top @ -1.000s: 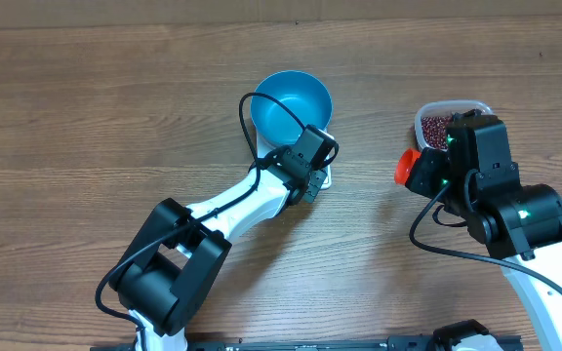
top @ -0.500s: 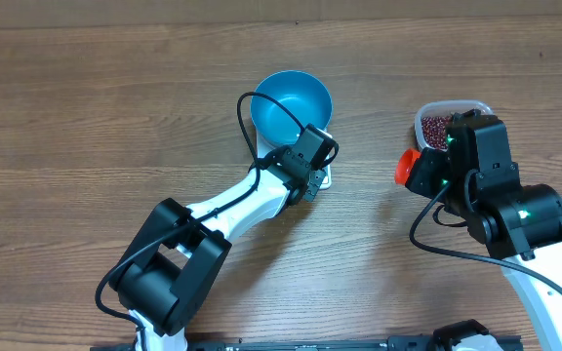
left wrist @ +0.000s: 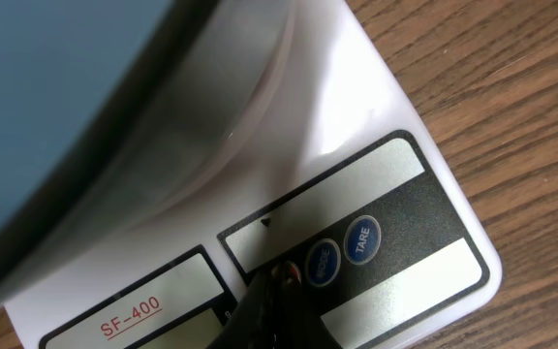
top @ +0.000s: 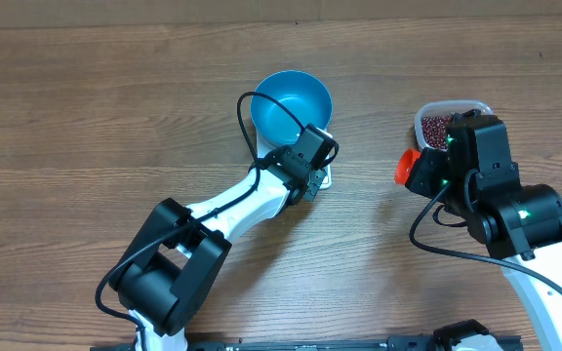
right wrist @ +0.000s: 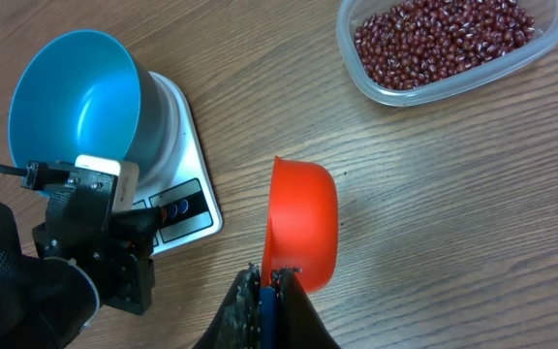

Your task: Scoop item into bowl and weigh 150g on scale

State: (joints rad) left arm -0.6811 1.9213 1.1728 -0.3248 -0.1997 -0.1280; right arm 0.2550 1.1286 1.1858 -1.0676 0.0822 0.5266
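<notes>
The blue bowl (top: 293,102) stands on the white scale (top: 324,178), and its inside looks empty (right wrist: 76,97). My left gripper (left wrist: 281,281) is shut, its tip resting on the scale's panel (left wrist: 395,223) beside the two round blue buttons. My right gripper (right wrist: 271,283) is shut on the blue handle of an orange scoop (right wrist: 303,223), held above the table between the scale (right wrist: 187,145) and the tub. The red-brown beans (right wrist: 444,34) lie in a clear tub (top: 427,115) at the right. I cannot see into the scoop's cup.
The left arm (top: 232,200) runs diagonally from the front edge up to the scale. The right arm's bulk (top: 515,210) hides part of the tub in the overhead view. Bare wooden table (top: 86,117) lies to the left of the bowl.
</notes>
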